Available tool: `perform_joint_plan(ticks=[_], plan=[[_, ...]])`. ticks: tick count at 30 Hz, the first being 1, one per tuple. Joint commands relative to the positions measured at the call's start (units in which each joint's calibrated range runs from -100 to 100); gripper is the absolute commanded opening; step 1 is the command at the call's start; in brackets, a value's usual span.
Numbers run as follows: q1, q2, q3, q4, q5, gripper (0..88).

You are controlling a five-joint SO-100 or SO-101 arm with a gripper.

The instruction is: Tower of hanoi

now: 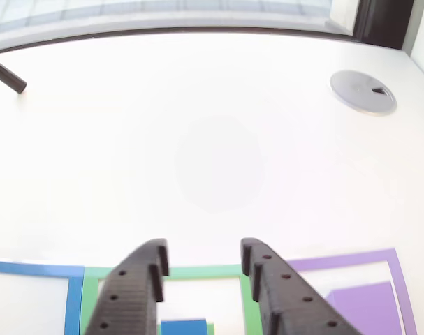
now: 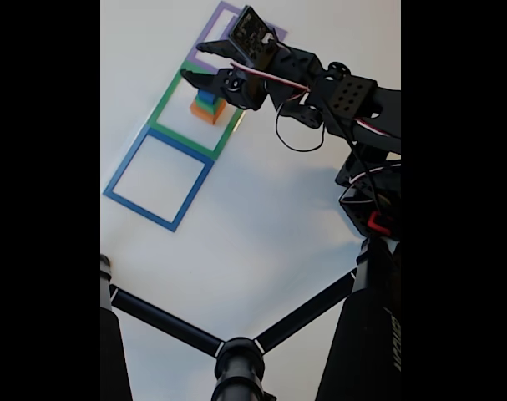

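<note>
Jaws of gripper (image 1: 201, 258) apart above blue cube (image 1: 184, 326) atop stack — pick step; likely next: descend, close on cube.

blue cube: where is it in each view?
Other view: blue cube at the bottom edge, between the gripper fingers.
Fixed view: blue cube tops the small stack, upper centre-left, under the gripper.
Shared landmark: green square outline.

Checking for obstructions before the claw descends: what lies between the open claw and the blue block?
Nothing. In the other view, the claw hovers open above the blue block, the gap bare.
</note>
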Motion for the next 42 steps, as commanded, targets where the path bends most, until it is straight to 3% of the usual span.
perform_joint_plan(ticks=[1, 14, 23, 32, 35, 39, 42], plan=[[3.9, -8.96, -11.12, 30.44, 0.0, 0.5], [17.13, -17.2, -36.57, 71.0, 0.0, 0.4], [23.75, -19.3, -50.75, 87.6, 0.0, 0.7], [34.3, -20.51, -45.12, 83.56, 0.0, 8.2], [38.04, -21.4, -38.39, 77.56, 0.0, 18.0], [40.72, -20.83, -29.03, 66.79, 0.0, 19.9], [42.73, -19.3, -20.66, 55.3, 0.0, 26.6]])
